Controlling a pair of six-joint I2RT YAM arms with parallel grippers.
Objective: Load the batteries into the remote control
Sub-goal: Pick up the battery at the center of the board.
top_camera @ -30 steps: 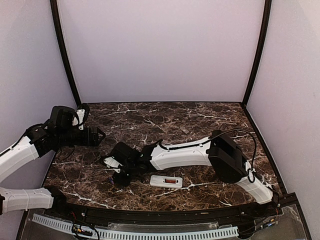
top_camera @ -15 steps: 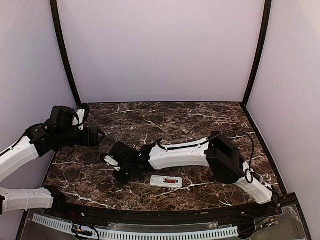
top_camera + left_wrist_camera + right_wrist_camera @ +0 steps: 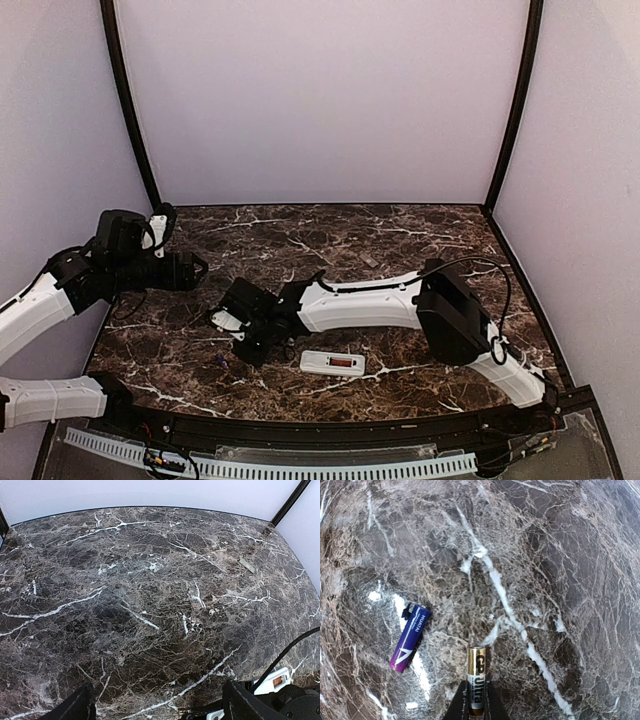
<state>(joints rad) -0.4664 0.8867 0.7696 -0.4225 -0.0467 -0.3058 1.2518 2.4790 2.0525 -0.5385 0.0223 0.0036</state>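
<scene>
The remote control (image 3: 332, 363) lies white and flat near the table's front, with an orange-red mark in its open back; its end also shows in the left wrist view (image 3: 274, 680). In the right wrist view my right gripper (image 3: 476, 707) is closing on a gold-and-black battery (image 3: 476, 677), its two fingertips right at the battery just above the marble. A second battery (image 3: 410, 637), blue and purple, lies loose on the table to the left of it. In the top view the right gripper (image 3: 245, 343) sits left of the remote. My left gripper (image 3: 197, 270) hovers open at the left, holding nothing.
A small flat grey cover piece (image 3: 371, 262) lies toward the back of the marble table (image 3: 330, 240), also seen in the left wrist view (image 3: 246, 565). The right arm (image 3: 360, 305) stretches across the middle. Pale walls close in three sides.
The right gripper's fingers have closed in on the gold-and-black battery, and its wrist has shifted slightly toward the back. The left arm has barely moved.
</scene>
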